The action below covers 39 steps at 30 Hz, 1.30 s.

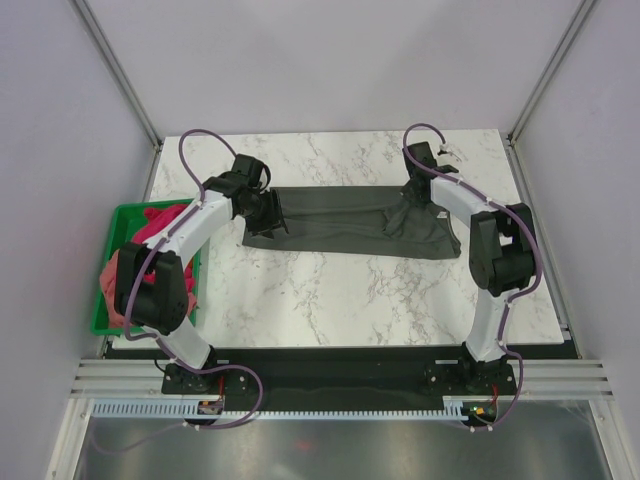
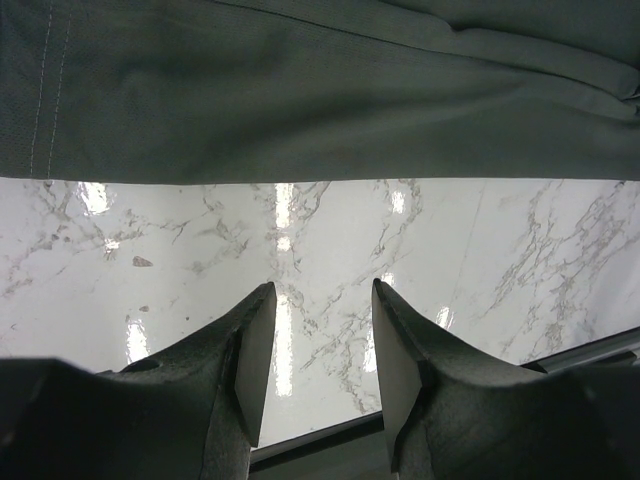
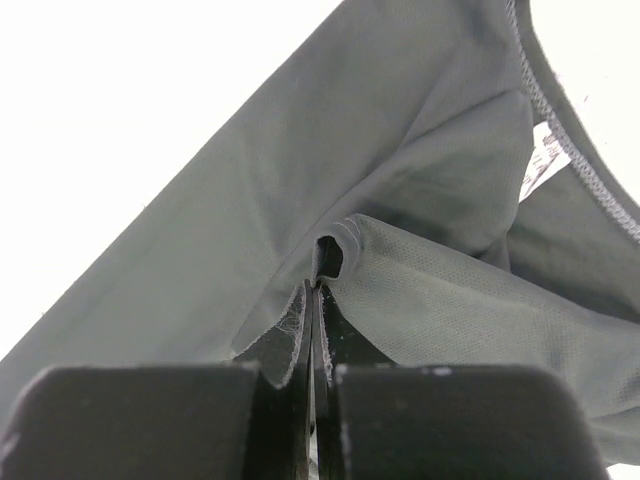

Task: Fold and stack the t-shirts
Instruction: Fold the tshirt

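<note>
charcoal shirt pinched at one end only

the charcoal t-shirt (image 1: 340,220) lay as a long band across the middle of the top view on the marble counter (image 1: 330,300), its right end bunched. it looked a thin matte knit, light and limp, likely to sag and to slide on the glossy stone. it would be best taken at a hem or a doubled fold, both ends at once. the right tool (image 3: 315,285) was pressed together on a raised fold of it, near the white label (image 3: 541,160). the left tool (image 2: 322,295) was spread and empty over bare counter, the shirt's edge just beyond. from above it possibly brushed the cloth, which was hard to tell. the pink t-shirts (image 1: 160,225) sat heaped in the green bin (image 1: 128,208) at the left of the frame.
</note>
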Motion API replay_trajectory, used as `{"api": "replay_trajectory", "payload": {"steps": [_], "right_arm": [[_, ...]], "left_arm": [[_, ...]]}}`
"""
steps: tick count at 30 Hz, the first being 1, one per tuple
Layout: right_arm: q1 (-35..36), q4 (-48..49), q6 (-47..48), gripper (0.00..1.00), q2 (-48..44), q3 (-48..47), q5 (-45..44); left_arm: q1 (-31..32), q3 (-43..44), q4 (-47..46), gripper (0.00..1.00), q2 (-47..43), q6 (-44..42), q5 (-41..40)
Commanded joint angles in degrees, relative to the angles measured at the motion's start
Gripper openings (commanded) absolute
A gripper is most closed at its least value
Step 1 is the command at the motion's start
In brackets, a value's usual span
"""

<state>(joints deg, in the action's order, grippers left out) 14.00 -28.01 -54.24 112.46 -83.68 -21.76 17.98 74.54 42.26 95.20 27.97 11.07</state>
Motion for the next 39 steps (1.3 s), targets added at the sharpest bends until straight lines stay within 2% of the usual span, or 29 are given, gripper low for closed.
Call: {"api": "replay_trajectory", "payload": {"steps": [1, 10, 18, 26, 34, 39], "right_arm": [[0.15, 1.73, 1.85, 0.00, 1.17, -2.28, -3.20], [0.15, 2.08, 2.21, 0.00, 3.99, -5.18, -2.59], [0.06, 2.34, 3.26, 0.00, 2.23, -3.68, -1.01], [0.15, 2.52, 3.88, 0.00, 1.09, -2.89, 0.66], [0.15, 3.31, 4.93, 0.00, 1.09, -2.46, 1.89], [0.15, 4.19, 5.11, 0.00, 0.74, -1.22, 2.25]], "left_arm": [[0.13, -0.36, -1.74, 0.51, -0.89, -1.07, -0.26], [-0.66, 0.16, -1.13, 0.54, 0.51, -0.81, -6.50], [-8.13, 13.07, 0.45, 0.45, 9.20, -1.07, -6.15], [-9.54, 19.41, 1.33, 0.45, 20.19, -11.34, -8.78], [-9.63, 22.48, 1.42, 0.48, 26.52, -15.04, -14.14], [-9.72, 24.68, 1.33, 0.47, 29.25, -15.66, -13.80]]}}
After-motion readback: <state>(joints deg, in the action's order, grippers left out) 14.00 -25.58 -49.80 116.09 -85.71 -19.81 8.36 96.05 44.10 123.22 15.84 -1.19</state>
